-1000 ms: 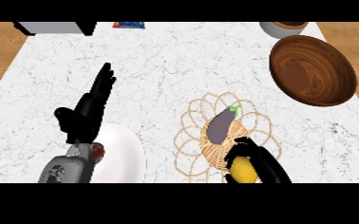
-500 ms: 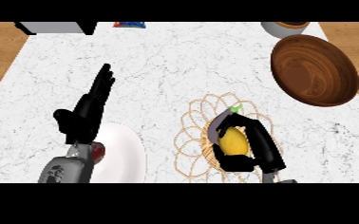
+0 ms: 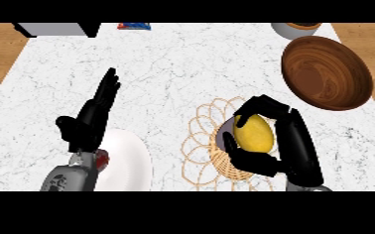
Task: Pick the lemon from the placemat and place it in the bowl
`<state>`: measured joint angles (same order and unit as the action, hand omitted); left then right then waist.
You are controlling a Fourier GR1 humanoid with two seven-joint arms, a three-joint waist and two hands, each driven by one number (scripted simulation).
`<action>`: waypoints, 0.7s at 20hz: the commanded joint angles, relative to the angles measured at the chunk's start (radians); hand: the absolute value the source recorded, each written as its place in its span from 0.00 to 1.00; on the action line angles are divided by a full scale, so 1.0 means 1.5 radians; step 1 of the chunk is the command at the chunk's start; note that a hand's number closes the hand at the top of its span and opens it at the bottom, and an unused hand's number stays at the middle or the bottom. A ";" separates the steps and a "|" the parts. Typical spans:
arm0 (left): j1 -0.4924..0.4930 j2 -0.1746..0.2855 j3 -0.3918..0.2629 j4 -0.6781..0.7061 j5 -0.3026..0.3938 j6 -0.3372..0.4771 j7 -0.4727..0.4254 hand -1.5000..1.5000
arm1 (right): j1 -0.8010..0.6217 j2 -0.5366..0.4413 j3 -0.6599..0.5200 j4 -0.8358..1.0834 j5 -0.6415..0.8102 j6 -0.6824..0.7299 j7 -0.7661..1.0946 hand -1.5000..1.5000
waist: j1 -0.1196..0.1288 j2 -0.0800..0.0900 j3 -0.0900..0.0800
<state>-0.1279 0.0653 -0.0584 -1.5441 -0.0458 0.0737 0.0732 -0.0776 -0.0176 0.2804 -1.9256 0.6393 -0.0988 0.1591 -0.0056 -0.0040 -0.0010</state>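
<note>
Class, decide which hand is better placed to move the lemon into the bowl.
Right: the right hand curls round the lemon, and the bowl lies nearer it; the left hand rests open, empty.

The placemat [image 3: 199, 129] lies right of the plate [image 3: 130, 159], before the bowl [image 3: 327, 73].

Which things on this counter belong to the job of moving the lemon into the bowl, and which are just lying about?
Belong to the job: yellow oval lemon; black right hand curled round it; round woven placemat; brown wooden bowl.
Lying about: round white plate; small grey cup at the far edge; black left hand, open and resting.
</note>
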 commanded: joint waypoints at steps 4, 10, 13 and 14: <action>-0.009 -0.009 -0.010 0.004 -0.019 0.013 0.009 0.50 | -0.158 -0.025 -0.062 -0.139 0.087 0.115 0.258 1.00 | 0.003 0.001 0.000; 0.013 -0.020 -0.008 0.028 -0.010 -0.001 -0.038 0.50 | -0.286 -0.027 -0.137 -0.115 0.081 0.168 0.341 1.00 | 0.004 0.003 0.000; 0.023 0.001 -0.004 -0.036 0.000 -0.019 0.005 0.50 | -0.368 -0.031 -0.178 -0.055 0.076 0.163 0.357 1.00 | 0.008 0.002 0.000; 0.001 -0.014 -0.006 -0.030 -0.006 0.002 0.033 0.50 | -0.375 -0.040 -0.189 0.011 0.104 0.134 0.336 1.00 | 0.010 0.004 0.000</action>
<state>-0.1180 0.0638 -0.0565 -1.5796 -0.0453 0.0602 0.0970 -0.5242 -0.0563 0.0769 -2.0413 0.7714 0.1265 0.6558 0.0043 -0.0011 -0.0008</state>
